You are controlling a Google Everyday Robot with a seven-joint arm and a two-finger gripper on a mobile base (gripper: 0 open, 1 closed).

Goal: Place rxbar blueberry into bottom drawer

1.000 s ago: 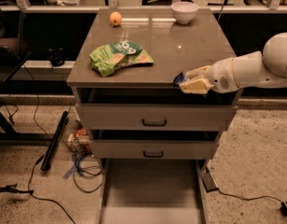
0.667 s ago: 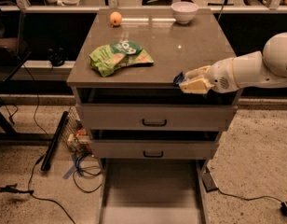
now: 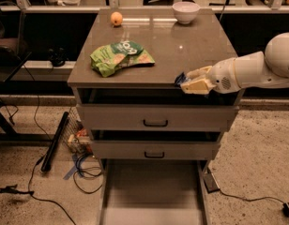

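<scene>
Gripper (image 3: 190,84) sits at the front right edge of the counter top (image 3: 182,46), clamped on the rxbar blueberry (image 3: 180,78) (only a blue corner shows). The bar looks light, flat and slick-wrapped, so pinch across the flat faces. The top is glossy. Bottom drawer (image 3: 151,191) is open below, green snack bag (image 3: 121,57) well apart.

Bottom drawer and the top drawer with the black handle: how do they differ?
The wide grey-beige bottom drawer is pulled far out, its flat floor showing; the grey-beige top drawer is nearly pushed in. The top drawer shows a black handle; the bottom drawer's front lies outside the picture. Both share the same colour. The cream gripper is above both at the countertop's front edge, closed on the dark blue rxbar blueberry.
</scene>
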